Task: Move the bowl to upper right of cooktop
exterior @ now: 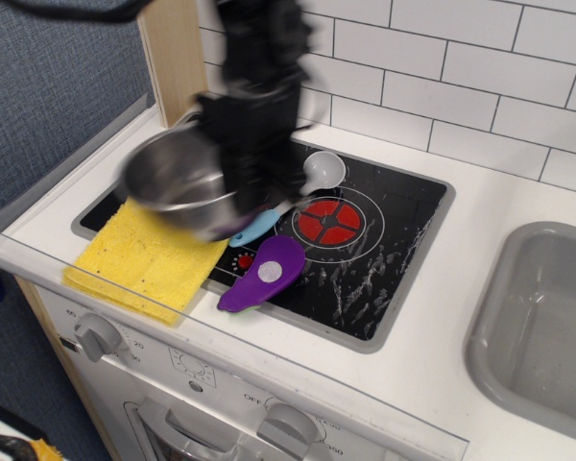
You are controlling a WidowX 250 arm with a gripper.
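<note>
The shiny steel bowl [178,182] hangs in the air above the left part of the black cooktop [374,245], blurred by motion. My gripper [252,197] is shut on the bowl's right rim, with the dark arm rising behind it toward the tiled wall. The bowl's underside is above the yellow cloth and the blue spoon handle, touching neither. The left burner is hidden behind the bowl and arm; the right red burner [328,220] shows.
A yellow cloth [149,259] lies at the cooktop's front left corner. A white spoon with a blue handle [322,172] and a purple toy eggplant half lie on the cooktop. A grey sink [542,317] is at the right. A wooden post [173,58] stands back left.
</note>
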